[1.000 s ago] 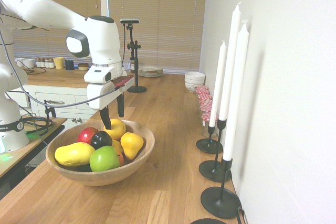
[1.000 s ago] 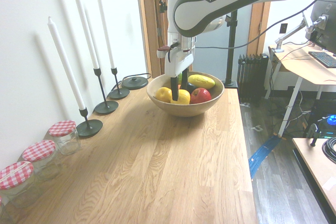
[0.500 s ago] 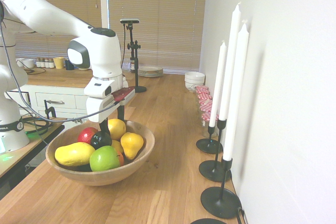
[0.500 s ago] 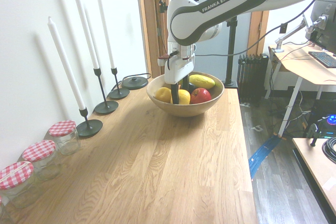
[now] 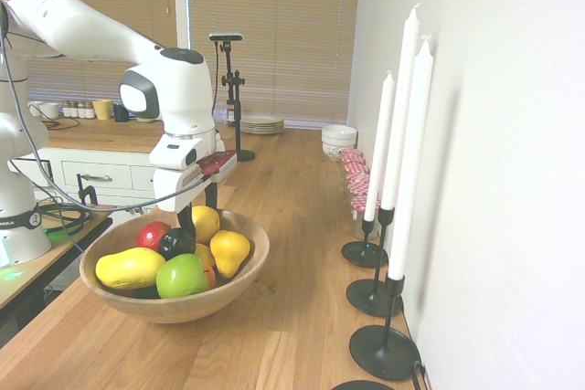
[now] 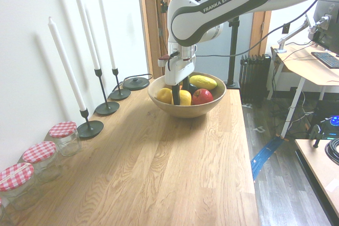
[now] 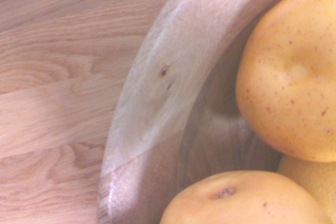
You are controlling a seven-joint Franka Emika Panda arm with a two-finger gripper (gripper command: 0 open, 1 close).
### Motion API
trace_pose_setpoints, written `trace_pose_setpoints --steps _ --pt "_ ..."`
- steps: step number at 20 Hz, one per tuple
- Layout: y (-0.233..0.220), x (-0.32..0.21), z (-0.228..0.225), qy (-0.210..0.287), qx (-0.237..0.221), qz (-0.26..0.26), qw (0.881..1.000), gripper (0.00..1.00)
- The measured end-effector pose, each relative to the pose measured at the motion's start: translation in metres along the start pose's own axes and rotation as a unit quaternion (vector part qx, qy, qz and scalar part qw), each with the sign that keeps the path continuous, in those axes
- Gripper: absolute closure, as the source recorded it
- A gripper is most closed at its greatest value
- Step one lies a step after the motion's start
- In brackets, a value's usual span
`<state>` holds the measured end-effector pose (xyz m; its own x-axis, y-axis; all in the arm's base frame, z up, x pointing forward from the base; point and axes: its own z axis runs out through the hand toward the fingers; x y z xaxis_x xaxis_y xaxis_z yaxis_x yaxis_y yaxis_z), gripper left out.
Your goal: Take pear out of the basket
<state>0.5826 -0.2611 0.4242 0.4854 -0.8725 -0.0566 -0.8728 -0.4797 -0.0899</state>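
Note:
The wooden basket point(image 5: 245, 267) point(image 6: 212, 104) point(image 7: 152, 93) stands on the long wooden counter with several fruits in it. The pear point(image 5: 205, 224) point(image 6: 185, 98), a roundish yellow fruit, lies at the side of the basket nearest the arm. My gripper point(image 5: 198, 216) point(image 6: 181, 96) reaches down into the basket and is open, with one dark finger on each side of the pear. I cannot see whether the fingers touch it. Two yellow-orange fruits fill the wrist view beside the rim; I cannot tell which is the pear.
A pointed yellow fruit point(image 5: 229, 251), green apple point(image 5: 181, 276), long yellow fruit point(image 5: 129, 268), red apple point(image 5: 151, 234) and dark fruit point(image 5: 175, 242) share the basket. Tall white candles point(image 5: 402, 134) in black holders line the wall. Red-lidded jars point(image 6: 63, 136) stand further along.
The gripper has come down a little further into the basket, so its fingers now straddle the pear. The fruits have not shifted.

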Motion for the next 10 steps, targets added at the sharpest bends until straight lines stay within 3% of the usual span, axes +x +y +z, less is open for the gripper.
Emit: trace_pose_setpoints --steps 4,10 --pt "-0.013 -0.008 -0.023 0.013 0.013 -0.012 1.000 1.00" --pt "-0.073 -0.081 -0.143 0.055 0.045 -0.060 0.996 1.00"
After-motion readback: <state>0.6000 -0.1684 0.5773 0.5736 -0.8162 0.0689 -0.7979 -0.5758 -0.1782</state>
